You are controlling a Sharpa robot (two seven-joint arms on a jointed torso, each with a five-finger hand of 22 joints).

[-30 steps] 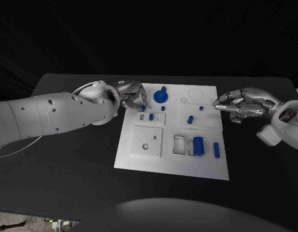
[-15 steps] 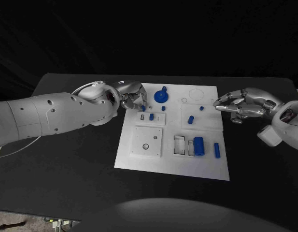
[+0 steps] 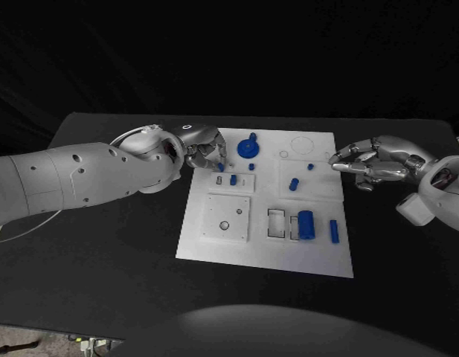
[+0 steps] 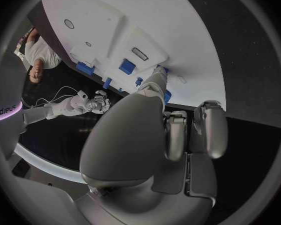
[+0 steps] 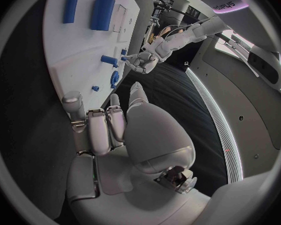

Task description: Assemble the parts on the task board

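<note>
The board [image 3: 267,245] lay in the middle of the black table [image 3: 100,245], with blue parts spread over it. The left hand [image 3: 200,151] was over the board's far left corner, its fingers bent down onto a small blue peg [image 3: 219,166] near the small raised block [image 3: 233,183]. In the left wrist view one finger [image 4: 154,81] reached to a small blue piece at the board's edge, while the other fingers were folded back out of the way. Whether the peg was really pinched or only touched, I could not tell; the fingers hid it. I judge that the hand was placed so because it was seating or picking this peg.

The right hand [image 3: 374,165] hovered at the board's right edge, apart from every part, fingers curled in and holding nothing. Probably it waited there so as not to disturb the left arm.

The round knob [image 3: 248,147] stood just beside the left hand. The large cylinder [image 3: 306,224] rested on the board next to two open slots [image 3: 277,222], and a slim bar [image 3: 335,231] lay beside it. The square plate [image 3: 228,218] lay on the near left of the board. Most of the assembly seemed not yet done.
</note>
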